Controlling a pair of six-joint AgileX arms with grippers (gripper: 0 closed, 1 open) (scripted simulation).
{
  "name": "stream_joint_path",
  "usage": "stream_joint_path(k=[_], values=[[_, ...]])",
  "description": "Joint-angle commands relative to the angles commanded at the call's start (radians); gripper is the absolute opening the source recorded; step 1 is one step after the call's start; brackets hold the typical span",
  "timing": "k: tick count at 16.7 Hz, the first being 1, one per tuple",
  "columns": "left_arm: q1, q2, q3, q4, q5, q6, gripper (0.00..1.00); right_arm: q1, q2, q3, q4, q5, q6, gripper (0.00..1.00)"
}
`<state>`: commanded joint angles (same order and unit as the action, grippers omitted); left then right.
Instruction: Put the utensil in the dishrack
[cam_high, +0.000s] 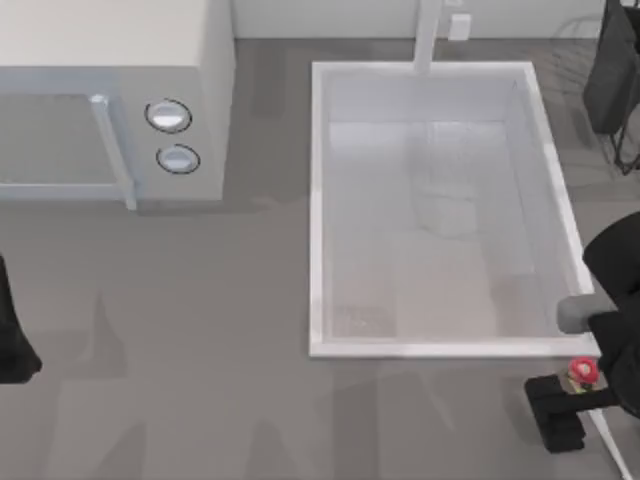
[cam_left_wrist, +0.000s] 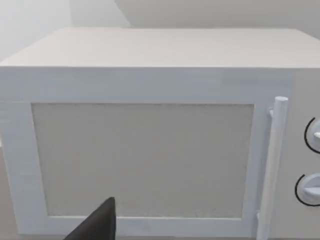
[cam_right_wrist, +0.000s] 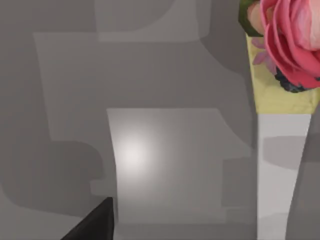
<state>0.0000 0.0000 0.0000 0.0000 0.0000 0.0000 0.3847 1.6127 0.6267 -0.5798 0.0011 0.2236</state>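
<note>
The utensil (cam_high: 583, 372) lies on the grey counter just past the sink's near right corner, red head toward the sink and thin cream handle (cam_high: 612, 440) running to the table's front right. My right gripper (cam_high: 558, 412) hovers low beside it, on the handle's left, open and holding nothing. In the right wrist view the red head (cam_right_wrist: 292, 40), yellow band and white handle (cam_right_wrist: 280, 170) lie close below, apart from one dark fingertip (cam_right_wrist: 97, 222). The dishrack (cam_high: 612, 80), black wires and a dark panel, stands at the far right, partly cut off by the frame edge.
A large white sink basin (cam_high: 318, 210) with a faucet fills the middle between the utensil and the rack. A white microwave (cam_high: 110, 90) stands at the back left. My left arm (cam_high: 12, 335) is parked at the left edge, facing the microwave door (cam_left_wrist: 145, 160).
</note>
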Motion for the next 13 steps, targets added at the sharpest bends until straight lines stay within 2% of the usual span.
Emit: stream_joint_path(k=[13], values=[[0.0,0.0,0.0,0.0,0.0,0.0,1.0,0.0,0.0,0.0,0.0,0.0,0.0,0.02]])
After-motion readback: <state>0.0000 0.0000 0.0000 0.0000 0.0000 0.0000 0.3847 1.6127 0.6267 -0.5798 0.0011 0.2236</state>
